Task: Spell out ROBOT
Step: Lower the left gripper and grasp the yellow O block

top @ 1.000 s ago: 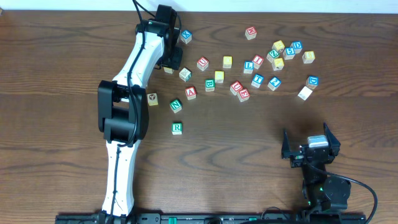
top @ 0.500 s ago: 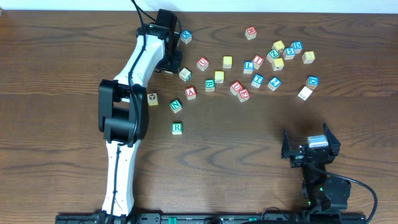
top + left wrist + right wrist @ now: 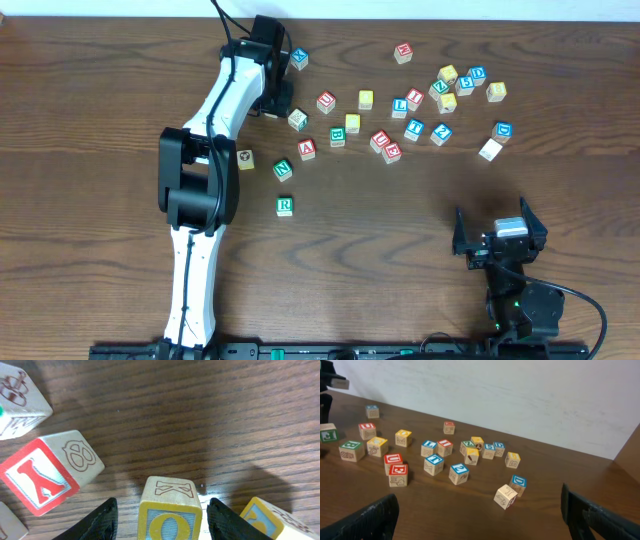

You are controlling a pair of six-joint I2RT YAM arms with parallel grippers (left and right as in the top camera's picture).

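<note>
At eleven o'clock on the brown wooden table, the left gripper has settled, spread astride the yellow-faced wooden O cube, ready to pinch.

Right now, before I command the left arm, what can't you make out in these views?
- Left gripper around the yellow O cube: contact unclear; the left wrist view's bottom edge cuts off the fingers, and overhead the arm covers them.
- Neighbouring yellow cube: letter cut off by the same bottom edge.
- Pale cube, overhead: markings too small.
</note>
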